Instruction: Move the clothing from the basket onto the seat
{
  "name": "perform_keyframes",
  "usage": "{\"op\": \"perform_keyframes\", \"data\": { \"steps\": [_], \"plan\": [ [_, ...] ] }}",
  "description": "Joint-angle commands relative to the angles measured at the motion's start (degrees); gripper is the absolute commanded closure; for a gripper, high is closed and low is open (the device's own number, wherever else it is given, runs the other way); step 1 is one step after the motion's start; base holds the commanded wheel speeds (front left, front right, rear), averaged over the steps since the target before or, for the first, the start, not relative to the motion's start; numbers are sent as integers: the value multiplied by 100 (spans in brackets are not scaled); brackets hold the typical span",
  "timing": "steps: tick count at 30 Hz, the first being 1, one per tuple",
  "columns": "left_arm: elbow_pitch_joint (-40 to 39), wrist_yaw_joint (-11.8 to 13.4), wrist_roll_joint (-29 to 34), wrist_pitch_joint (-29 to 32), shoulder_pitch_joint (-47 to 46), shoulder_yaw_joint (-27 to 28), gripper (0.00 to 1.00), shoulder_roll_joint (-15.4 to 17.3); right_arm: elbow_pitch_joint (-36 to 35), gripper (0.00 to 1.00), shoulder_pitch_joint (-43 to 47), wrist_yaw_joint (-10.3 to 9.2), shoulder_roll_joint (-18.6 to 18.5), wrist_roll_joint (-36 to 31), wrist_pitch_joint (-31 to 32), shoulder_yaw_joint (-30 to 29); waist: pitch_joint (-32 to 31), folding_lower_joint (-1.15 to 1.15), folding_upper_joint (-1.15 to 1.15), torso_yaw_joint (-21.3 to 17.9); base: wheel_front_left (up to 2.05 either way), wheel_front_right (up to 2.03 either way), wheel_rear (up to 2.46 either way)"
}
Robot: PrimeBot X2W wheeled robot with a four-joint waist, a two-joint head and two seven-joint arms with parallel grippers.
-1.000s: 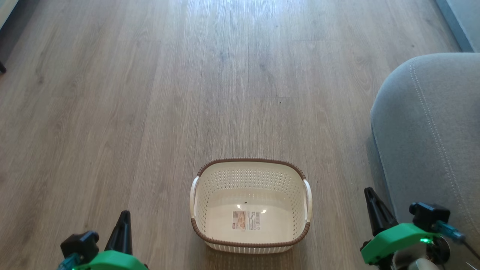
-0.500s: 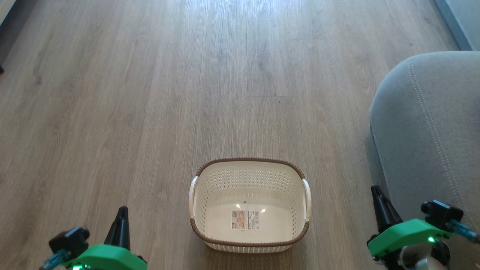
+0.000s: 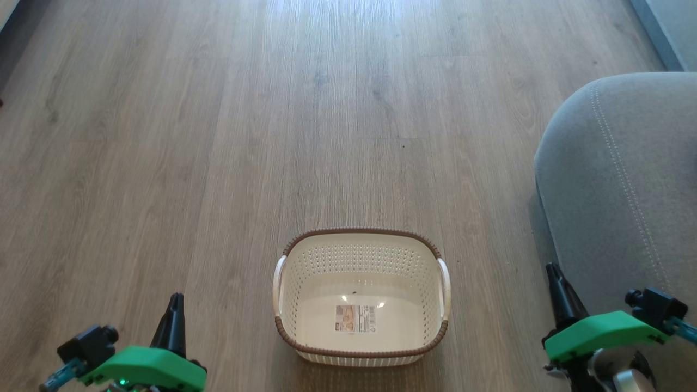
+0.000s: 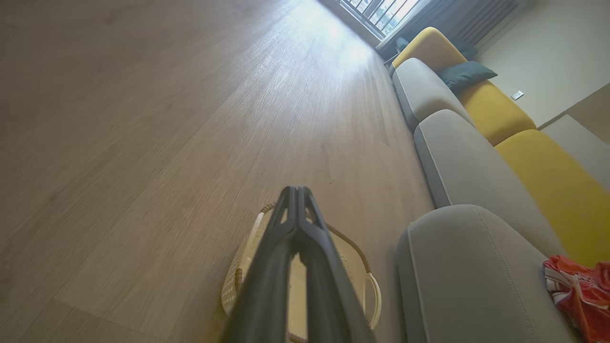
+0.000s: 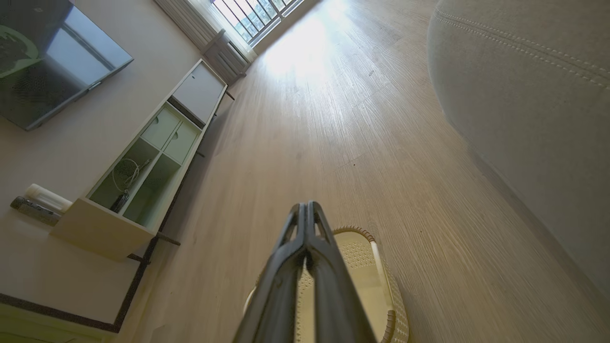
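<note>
Left tool (image 4: 297, 190) closed, empty, right tool (image 5: 306, 206) likewise

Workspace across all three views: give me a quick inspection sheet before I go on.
Surface: wood-plank floor, sunlit at the far end.
Job's things: cream basket upright on the floor, holding just its paper label; red clothing lying on the grey sofa, which stands right of the basket.
Clutter: nothing seen.
End effectors: left end effector and right end effector both shut, holding nothing, either side of the basket and apart from it.
Cables: coiled cord on a shelf of the cabinet.
Surroundings: wall television, window, yellow backrests.
</note>
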Motion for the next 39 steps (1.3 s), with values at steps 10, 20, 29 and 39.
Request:
{"op": "perform_keyframes", "data": {
  "steps": [10, 20, 29, 39],
  "plan": [
    [-164, -98, -801, 201, -377, 198, 100, 28, -292, 100, -332, 0, 44, 736, 203, -105, 11, 0, 0, -23, 0, 0, 0],
    [-157, -145, -1477, 370, -465, 257, 100, 29, -357, 100, -358, 0, 73, 1351, 372, -204, 21, 0, 0, -45, 0, 0, 0],
    [-151, -183, -2017, 505, -536, 305, 100, 31, -410, 100, -378, 0, 97, 1842, 507, -283, 29, 0, 0, -62, 0, 0, 0],
    [-143, -231, -2693, 673, -624, 364, 100, 32, -475, 100, -404, 0, 127, 2458, 676, -381, 39, 0, 0, -84, 0, 0, 0]
  ]
}}
